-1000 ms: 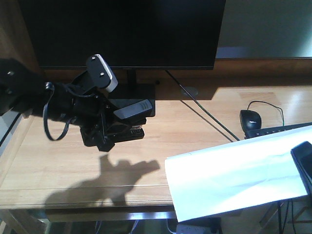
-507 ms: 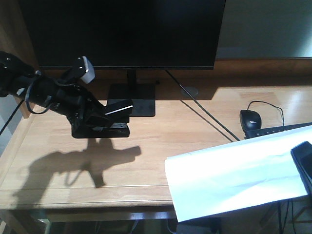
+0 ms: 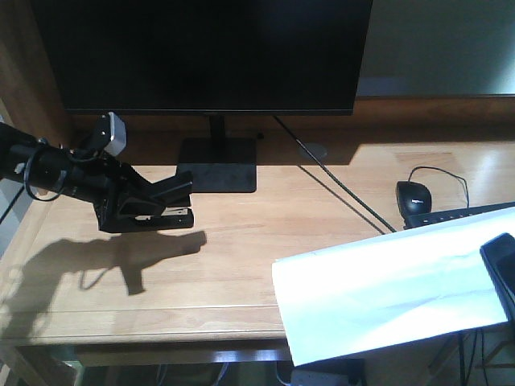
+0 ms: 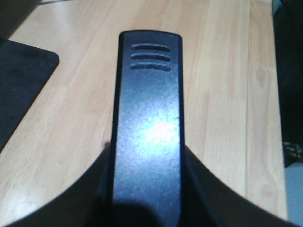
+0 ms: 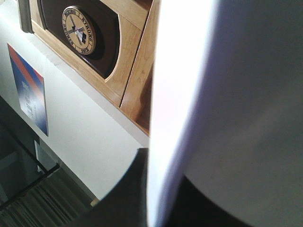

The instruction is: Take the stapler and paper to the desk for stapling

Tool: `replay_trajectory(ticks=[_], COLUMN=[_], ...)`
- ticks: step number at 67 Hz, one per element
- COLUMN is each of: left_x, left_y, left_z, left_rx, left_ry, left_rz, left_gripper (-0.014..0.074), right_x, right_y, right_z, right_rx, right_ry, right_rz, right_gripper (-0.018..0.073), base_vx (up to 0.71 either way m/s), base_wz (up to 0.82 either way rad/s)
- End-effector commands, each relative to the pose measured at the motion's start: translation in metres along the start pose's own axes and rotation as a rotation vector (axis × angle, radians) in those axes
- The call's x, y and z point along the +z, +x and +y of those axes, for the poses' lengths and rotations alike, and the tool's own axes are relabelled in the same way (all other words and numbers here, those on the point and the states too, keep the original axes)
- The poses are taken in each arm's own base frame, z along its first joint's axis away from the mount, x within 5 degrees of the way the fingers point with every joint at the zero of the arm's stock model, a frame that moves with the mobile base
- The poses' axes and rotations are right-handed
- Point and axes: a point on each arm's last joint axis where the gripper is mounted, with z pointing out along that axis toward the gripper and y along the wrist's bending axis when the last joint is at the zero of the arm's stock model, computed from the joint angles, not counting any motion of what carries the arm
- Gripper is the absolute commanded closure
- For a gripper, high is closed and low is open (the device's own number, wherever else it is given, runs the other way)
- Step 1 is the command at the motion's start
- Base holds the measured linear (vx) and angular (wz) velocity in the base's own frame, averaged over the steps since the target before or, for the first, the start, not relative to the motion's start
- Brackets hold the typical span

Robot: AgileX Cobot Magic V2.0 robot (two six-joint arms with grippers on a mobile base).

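My left gripper (image 3: 133, 207) is shut on the black stapler (image 3: 167, 206) and holds it low over the left part of the light-wood desk (image 3: 241, 265); I cannot tell whether it touches. In the left wrist view the stapler's black top (image 4: 147, 123) runs away from the gripper (image 4: 147, 201), with a finger (image 4: 85, 198) pressed on each side. The orange-red patch is hidden. My right gripper (image 3: 497, 261) is shut on the white paper (image 3: 386, 293), which hangs over the desk's front right corner. In the right wrist view the paper (image 5: 189, 85) stands edge-on in the gripper (image 5: 161, 203).
A large black monitor (image 3: 201, 48) on a flat stand (image 3: 217, 165) fills the back of the desk. A black mouse (image 3: 414, 195), a keyboard edge (image 3: 467, 215) and cables (image 3: 338, 189) lie at the right. The right wrist view shows a wooden shelf with a round plaque (image 5: 78, 23).
My left arm has swung left and down with the stapler, from beside the monitor stand to low over the desk's left part. The paper and right gripper have not moved.
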Motion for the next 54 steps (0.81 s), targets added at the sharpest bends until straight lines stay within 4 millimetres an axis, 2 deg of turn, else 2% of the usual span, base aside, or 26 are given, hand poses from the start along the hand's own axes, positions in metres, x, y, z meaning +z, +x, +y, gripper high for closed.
replay_trajectory(ticks=[1,38,54], left_x=[-0.011,0.018,0.023], left_y=[-0.027,0.011,0.019], left_z=[-0.001,0.011,0.015], left_rx=[0.095,0.023,0.024], left_ry=[-0.008,0.015,-0.003], left_rz=[-0.123,-0.088,-0.071], left_gripper=[0.0603,0.0591,0.0521], right_x=[-0.001,-0.001,-0.001], right_y=[-0.001,-0.001,-0.001], right_z=[0.004,0.004,0.004], right_rx=[0.005,0.005,0.005], right_ry=[-0.05,-0.05,-0.05], right_rz=[-0.023,-0.023,-0.023], right_gripper=[0.0568,0.0568,0.0568], base_vx=[0.0,0.0,0.0], base_wz=[0.0,0.0,0.0])
